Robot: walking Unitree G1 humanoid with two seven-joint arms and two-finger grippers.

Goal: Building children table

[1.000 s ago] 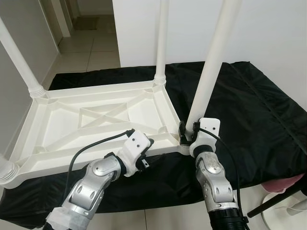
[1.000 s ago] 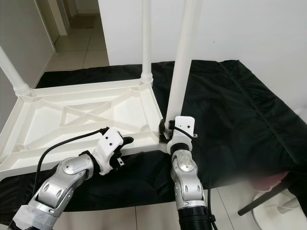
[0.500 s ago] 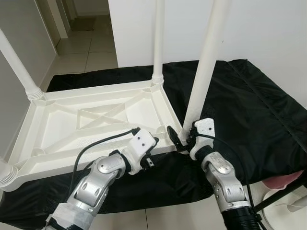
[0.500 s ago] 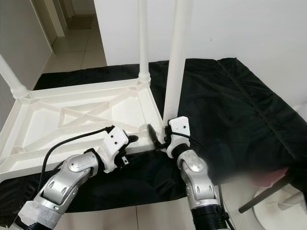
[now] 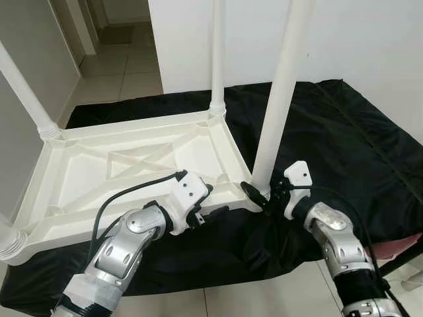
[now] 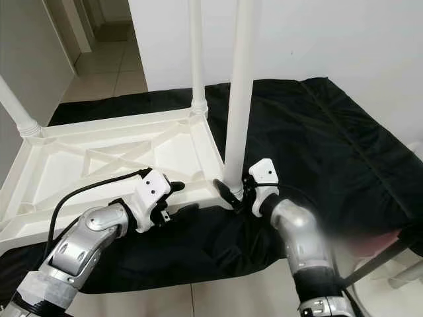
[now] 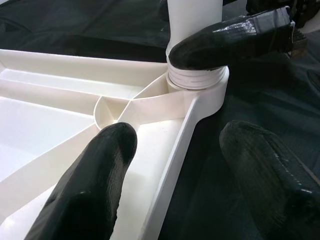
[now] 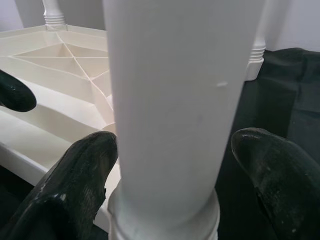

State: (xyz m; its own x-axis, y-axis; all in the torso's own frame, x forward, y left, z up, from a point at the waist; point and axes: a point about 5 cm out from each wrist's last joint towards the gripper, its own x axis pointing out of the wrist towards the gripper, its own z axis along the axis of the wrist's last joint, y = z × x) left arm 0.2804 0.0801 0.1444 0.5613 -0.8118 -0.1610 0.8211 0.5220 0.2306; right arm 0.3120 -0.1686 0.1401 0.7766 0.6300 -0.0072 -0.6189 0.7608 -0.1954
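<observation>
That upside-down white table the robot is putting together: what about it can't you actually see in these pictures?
- Tops of the table legs: cut off by the upper edge of both eye views.
- Near-left corner leg: cut by the left edge of the left eye view.
- Tabletop face: turned down onto the black cloth.
- Leg's socket joint: partly covered by the right gripper fingers.

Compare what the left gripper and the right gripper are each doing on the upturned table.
The left gripper straddles the table frame's near rim, one finger inside and one outside. The right gripper brackets the near leg just above its socket, a finger on each side. The left works a flat edge, the right an upright post. Both are open, with black fingers.
</observation>
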